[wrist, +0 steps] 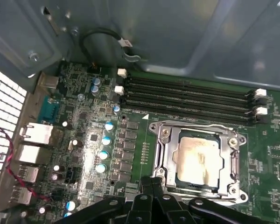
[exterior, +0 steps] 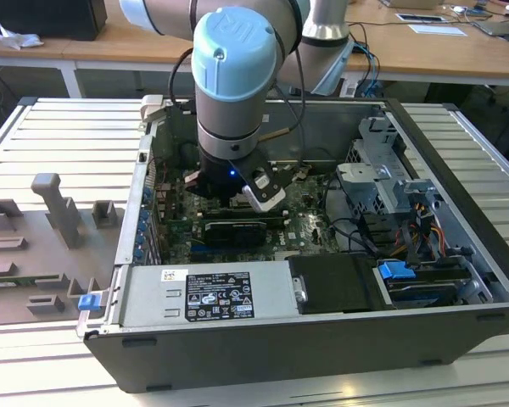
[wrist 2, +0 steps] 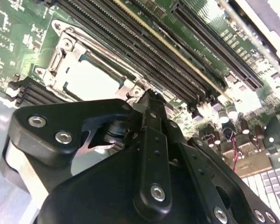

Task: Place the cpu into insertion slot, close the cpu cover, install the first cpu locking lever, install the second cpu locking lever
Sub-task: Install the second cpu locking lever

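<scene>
The cpu point(wrist: 198, 158) lies flat in the insertion slot point(wrist: 179, 179), its pale metal face showing through the cut-out of the cpu cover point(wrist: 164, 154). The cover lies down flat over the socket. A thin lever rod point(wrist: 196, 125) runs along the cover's edge nearest the memory slots. My gripper point(wrist: 152, 185) is shut, fingertips together with nothing seen between them, at the socket's edge by one corner. In the second wrist view the gripper point(wrist 2: 149, 97) sits just beside the cover point(wrist 2: 60, 56) and the cpu point(wrist 2: 91, 77). The arm's wrist point(exterior: 235, 76) reaches down into the open case.
Long black memory slots point(wrist: 186, 95) run beside the socket, under the grey case wall point(wrist: 186, 37). A long black card point(exterior: 233, 229), the power supply point(exterior: 208, 292) and a drive cage point(exterior: 382, 182) crowd the case. A grey fixture tray point(exterior: 42, 246) lies at the exterior view's left.
</scene>
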